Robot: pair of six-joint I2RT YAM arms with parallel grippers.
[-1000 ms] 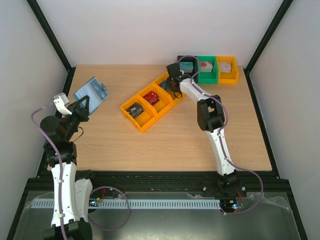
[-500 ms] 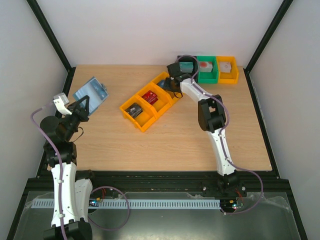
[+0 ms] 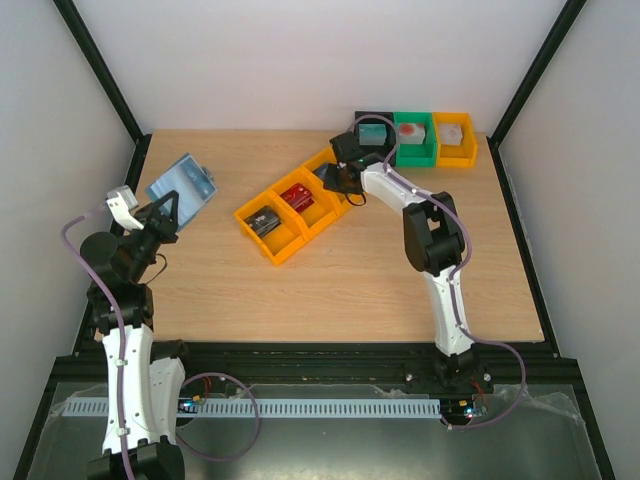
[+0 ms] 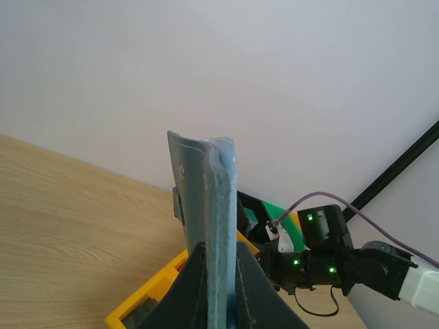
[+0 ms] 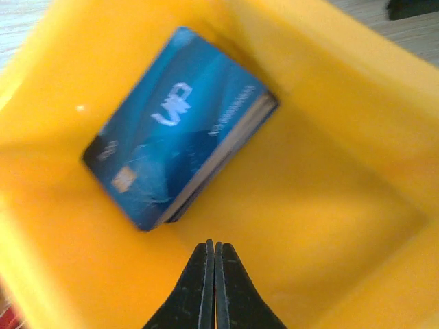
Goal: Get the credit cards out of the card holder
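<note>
Top view: the right gripper (image 3: 340, 178) covers the far end compartment of the yellow tray (image 3: 305, 240), hiding its contents. Items in the green bin (image 3: 414, 158) are too small to identify.

Right wrist view: blurred. Print on the blue card (image 5: 175, 127) illegible; tray walls cut off at the edges.

Left wrist view: card holder (image 4: 212, 219) seen edge-on, inside unseen. Its lower end is hidden between the fingers (image 4: 191, 284) of the left gripper (image 4: 219, 245).

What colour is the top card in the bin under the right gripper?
The card is blue with pale lettering; the right wrist view shows it best.
</note>
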